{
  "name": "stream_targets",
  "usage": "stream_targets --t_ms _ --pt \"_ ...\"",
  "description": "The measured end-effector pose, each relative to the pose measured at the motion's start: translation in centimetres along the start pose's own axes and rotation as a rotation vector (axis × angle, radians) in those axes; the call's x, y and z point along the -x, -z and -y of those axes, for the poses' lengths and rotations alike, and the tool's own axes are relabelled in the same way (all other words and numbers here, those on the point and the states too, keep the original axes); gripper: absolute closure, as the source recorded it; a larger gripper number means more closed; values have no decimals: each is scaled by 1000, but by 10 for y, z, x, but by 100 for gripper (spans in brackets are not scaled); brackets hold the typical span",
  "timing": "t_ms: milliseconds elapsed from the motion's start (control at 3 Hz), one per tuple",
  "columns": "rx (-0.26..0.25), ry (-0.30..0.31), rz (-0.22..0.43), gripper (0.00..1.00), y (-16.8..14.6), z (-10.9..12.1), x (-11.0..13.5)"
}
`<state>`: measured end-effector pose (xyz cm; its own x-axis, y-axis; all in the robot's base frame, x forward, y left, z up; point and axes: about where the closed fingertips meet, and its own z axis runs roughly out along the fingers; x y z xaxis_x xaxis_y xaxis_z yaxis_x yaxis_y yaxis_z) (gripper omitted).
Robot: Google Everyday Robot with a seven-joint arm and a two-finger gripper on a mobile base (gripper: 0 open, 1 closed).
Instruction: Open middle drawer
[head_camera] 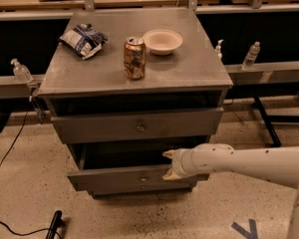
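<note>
- Plain grey wide shallow metal middle drawer [109, 181], with a small brassy round knob.
- Cream-tan robot gripper [165, 166] at 2 o'clock of that knob, on a white arm [239, 161] flecked with dark specks.
- Dull grey metal cabinet top [189, 68].
- Orange-and-gold patterned drinks can [134, 58].
- Off-white round bowl [162, 41], at 1 o'clock of the can.
- Blue-and-white printed crumpled snack bag [83, 40], at 10 o'clock.
- Beige dark-speckled floor [30, 183].
</note>
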<state>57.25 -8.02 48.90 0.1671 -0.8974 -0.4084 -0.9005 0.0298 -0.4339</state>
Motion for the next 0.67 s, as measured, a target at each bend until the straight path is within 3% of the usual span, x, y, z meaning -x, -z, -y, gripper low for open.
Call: stream_targets --t_ms 667 --pt "-20 -56 99 97 -9 41 -16"
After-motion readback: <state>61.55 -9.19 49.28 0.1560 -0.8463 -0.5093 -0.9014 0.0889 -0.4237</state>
